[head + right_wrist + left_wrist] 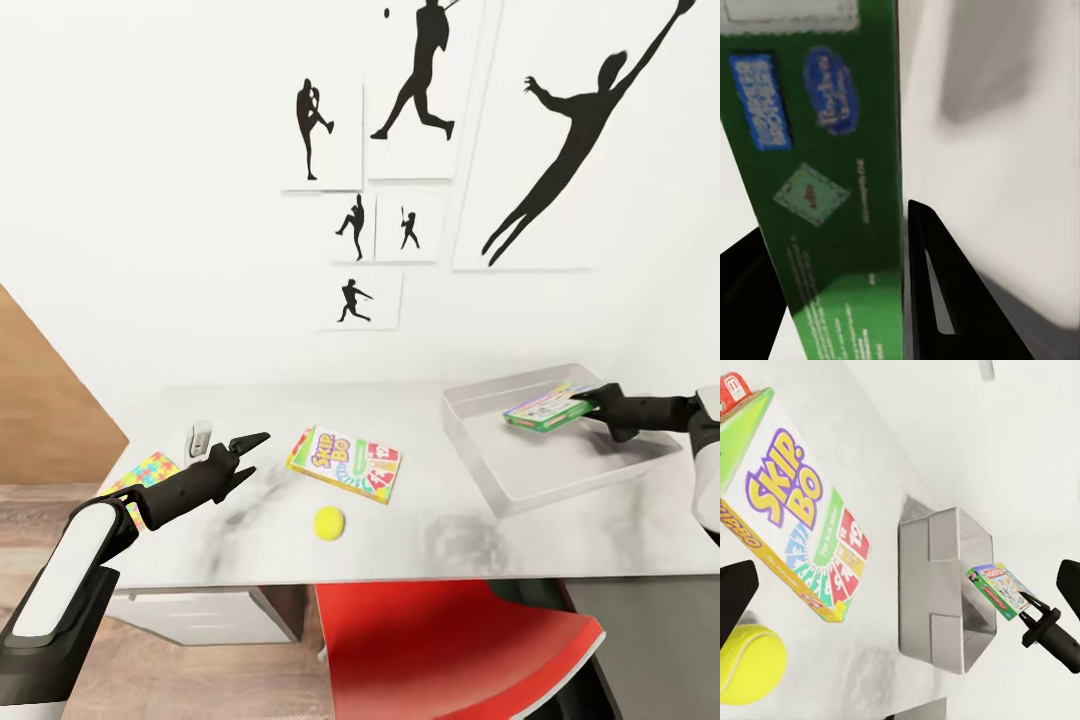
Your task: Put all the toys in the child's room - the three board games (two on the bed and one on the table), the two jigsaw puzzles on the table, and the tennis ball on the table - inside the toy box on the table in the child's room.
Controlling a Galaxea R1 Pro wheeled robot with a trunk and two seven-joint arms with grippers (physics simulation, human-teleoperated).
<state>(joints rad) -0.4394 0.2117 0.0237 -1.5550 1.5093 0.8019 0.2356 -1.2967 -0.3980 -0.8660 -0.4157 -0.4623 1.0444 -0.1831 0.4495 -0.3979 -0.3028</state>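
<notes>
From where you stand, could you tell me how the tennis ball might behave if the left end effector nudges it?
The tennis ball is round and lies loose on the smooth table, so it would probably roll away. The card game box sits close behind and might stop it.

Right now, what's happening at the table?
The right claw is shut on a green board game, holding it over the toy box. The left claw is open, empty, above the table near the Skip-Bo box and tennis ball. A jigsaw puzzle lies at the table's left edge.
</notes>
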